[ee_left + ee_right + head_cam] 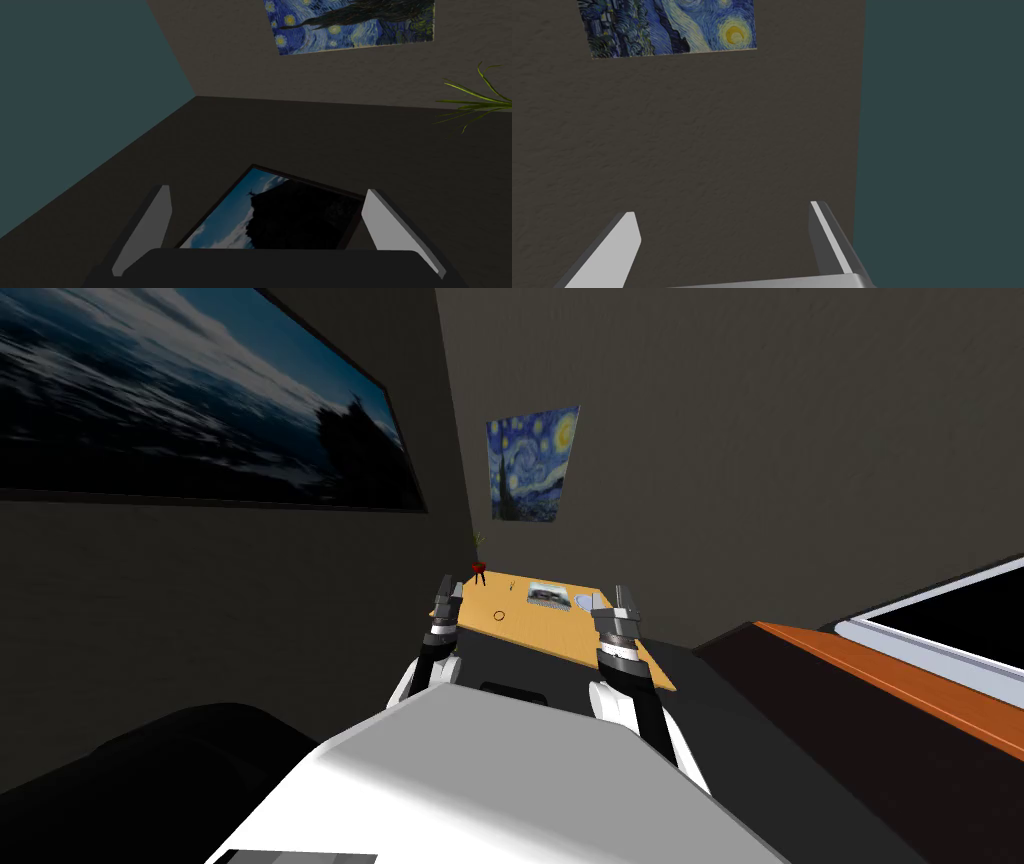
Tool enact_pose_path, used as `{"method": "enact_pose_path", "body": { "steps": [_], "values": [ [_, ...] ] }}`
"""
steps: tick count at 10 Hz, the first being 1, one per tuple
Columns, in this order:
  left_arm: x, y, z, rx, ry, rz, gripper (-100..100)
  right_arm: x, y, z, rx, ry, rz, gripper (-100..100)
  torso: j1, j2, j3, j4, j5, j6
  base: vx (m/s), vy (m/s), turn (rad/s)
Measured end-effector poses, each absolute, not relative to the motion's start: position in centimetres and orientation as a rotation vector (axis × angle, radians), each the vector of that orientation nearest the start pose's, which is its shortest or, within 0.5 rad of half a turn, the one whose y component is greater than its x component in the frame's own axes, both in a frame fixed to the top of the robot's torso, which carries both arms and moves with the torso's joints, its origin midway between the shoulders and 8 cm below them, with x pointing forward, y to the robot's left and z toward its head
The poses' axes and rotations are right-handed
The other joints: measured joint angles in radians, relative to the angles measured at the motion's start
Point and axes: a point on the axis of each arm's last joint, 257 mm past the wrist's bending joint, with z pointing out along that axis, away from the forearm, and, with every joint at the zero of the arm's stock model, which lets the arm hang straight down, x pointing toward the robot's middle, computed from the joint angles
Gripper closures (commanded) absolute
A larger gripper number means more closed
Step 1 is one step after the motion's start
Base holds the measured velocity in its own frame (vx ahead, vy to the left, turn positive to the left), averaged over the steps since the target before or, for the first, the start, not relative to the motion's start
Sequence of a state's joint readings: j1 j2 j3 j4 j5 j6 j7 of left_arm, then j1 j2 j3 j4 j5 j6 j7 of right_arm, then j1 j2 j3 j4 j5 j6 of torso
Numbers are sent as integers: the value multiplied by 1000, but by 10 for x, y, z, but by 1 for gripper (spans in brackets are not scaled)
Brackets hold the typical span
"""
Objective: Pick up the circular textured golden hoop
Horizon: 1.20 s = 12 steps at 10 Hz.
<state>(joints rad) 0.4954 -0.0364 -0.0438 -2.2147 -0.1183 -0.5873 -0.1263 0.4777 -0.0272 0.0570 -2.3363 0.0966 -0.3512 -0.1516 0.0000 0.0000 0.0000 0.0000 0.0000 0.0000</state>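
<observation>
Nothing has been grasped yet. The hoop [498, 615] is seen lying flat on the desk [560, 638], between the arms and nearer the left claw [450, 585]. Left claw and right claw [615, 600] are held spread wide and empty. Approach, descent and grasp are judged outstanding.

1. The hoop [498, 615] is a small, thin ring. In the head view it shows as a fine dark circle with the table top visible through its middle. It is too small there to make out its gold colour or texture.
2. It lies flat on the orange-brown table [560, 636], on the left part of the top, about midway between the near and far edges.
3. A plant in a red pot [479, 567] stands farther back and slightly left of it. A book with a picture on its cover lies to its right, a little farther away.
</observation>
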Motion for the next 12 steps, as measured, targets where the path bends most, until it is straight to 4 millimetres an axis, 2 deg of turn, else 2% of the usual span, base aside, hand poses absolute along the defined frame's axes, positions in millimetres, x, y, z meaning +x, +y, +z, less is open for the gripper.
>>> {"method": "enact_pose_path", "body": {
  "steps": [5, 8, 12],
  "values": [
    [367, 247, -7, -512, 808, -1162, -100, 362, -248, 26, 710, 701, 1420, 0, 1, 0, 0, 0, 0, 0, 5, 6, -256],
    [389, 248, -23, -528, 880, -1147, -100, 362, -248, 26, 710, 701, 1420, 0, 0, -1, 0, 0, 0, 1, 4, 4, -116],
    [413, 254, -44, -572, 963, -1119, -100, 362, -248, 26, 710, 701, 1420, 0, 1, -1, 0, 0, 0, 0, 4, 9, -258]
  ]
}}
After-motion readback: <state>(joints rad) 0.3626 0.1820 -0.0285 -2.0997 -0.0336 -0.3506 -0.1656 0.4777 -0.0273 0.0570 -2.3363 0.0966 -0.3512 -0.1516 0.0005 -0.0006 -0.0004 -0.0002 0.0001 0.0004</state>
